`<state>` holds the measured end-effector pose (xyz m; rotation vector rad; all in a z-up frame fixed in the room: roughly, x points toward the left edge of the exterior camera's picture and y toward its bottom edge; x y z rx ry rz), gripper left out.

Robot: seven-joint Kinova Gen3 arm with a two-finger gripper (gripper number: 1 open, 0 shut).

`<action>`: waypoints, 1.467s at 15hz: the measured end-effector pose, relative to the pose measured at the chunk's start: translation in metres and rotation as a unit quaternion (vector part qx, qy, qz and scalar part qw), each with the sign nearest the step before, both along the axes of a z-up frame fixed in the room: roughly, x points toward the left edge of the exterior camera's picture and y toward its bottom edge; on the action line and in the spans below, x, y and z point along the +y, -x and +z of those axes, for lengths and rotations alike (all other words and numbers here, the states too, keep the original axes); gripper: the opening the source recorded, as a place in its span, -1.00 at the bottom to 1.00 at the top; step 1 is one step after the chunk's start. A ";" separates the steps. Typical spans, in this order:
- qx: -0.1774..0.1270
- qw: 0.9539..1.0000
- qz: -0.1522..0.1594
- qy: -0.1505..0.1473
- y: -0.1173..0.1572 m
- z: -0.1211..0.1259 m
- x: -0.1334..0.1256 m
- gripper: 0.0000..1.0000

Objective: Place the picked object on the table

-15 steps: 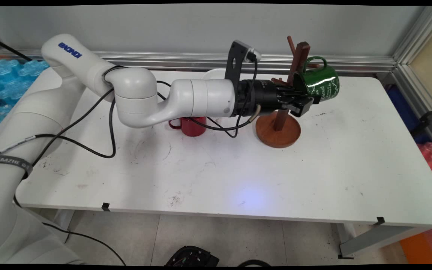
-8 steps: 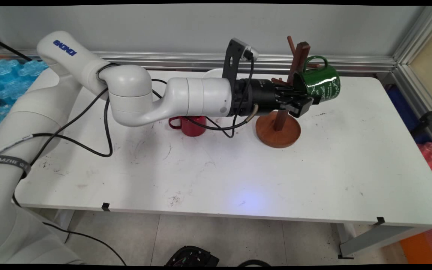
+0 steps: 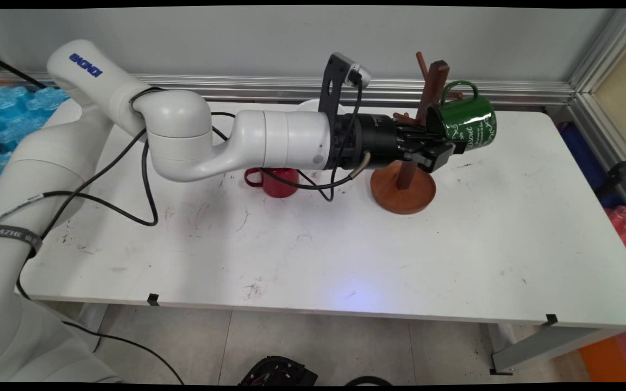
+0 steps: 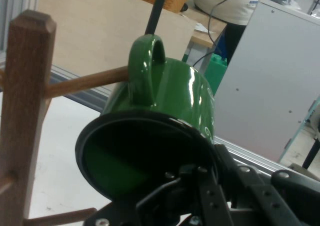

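Note:
My gripper [image 3: 442, 145] reaches in sideways from the left and is shut on the rim of a glossy green mug [image 3: 468, 124]. The mug lies tilted in the air with its handle up, just right of the wooden mug tree [image 3: 433, 81]. In the hand view the green mug [image 4: 175, 96] shows its dark opening toward me, with my gripper [image 4: 200, 172] clamped on its lower rim. A peg [image 4: 85, 81] from the tree's post [image 4: 22, 111] reaches the handle; whether it passes through the loop I cannot tell.
The mug tree's round brown base [image 3: 402, 193] stands on the white table [image 3: 345, 250]. A red mug [image 3: 277, 182] stands under my forearm, left of the base. Something white and round [image 3: 307, 106] shows behind the wrist. Black cables hang over the table's left half.
The gripper has carried the green mug slightly up and to the right, beside the tree's upper pegs. The arm's elbow has drawn back to the left.

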<state>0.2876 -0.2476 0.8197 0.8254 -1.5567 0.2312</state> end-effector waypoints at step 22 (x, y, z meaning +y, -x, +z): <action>-0.032 0.999 -0.018 0.007 -0.056 0.043 0.022 -1.00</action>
